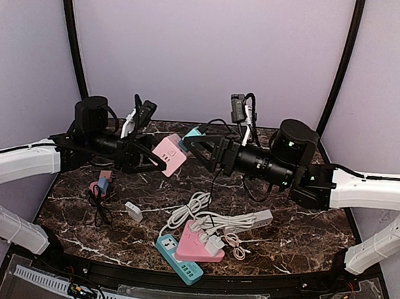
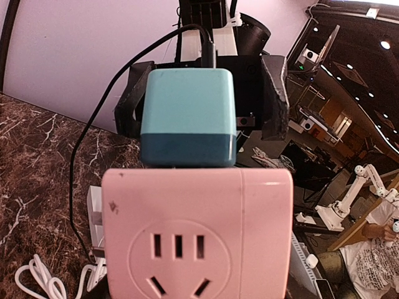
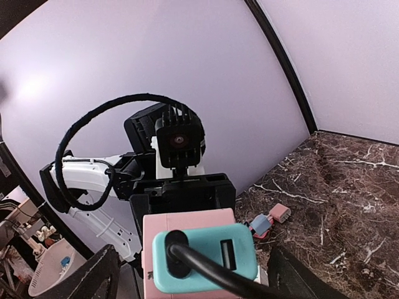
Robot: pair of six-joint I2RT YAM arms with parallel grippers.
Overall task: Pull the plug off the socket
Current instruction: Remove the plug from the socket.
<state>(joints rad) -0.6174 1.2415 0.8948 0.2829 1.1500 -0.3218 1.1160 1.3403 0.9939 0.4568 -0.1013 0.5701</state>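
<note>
**Left arm:** it reaches in from 9 o'clock, with the forearm level above the dark marbled table [image 1: 304,234].

**Left gripper** [image 1: 156,158]**:** it is clenched on the pink square plastic socket block [image 1: 170,154], which it holds in the air near the table's centre. Its fingers are hidden behind the block in the left wrist view.

**Markings:** a small dark mark at the 10 o'clock corner of the block's face is too small to read.

**Plug:** the teal two-tone plastic plug [image 2: 187,118] sits seated in the block, at the block's 1 o'clock in the top view. A black cable [image 3: 212,269] leaves its outer end.

**Right gripper** [image 1: 195,143]**:** it straddles the plug, released. One finger [image 2: 274,93] stands apart from the plug's side. The other finger stands apart too.

**Right arm:** it extends level from 3 o'clock. Its fingertips show at the bottom of the right wrist view.
</note>
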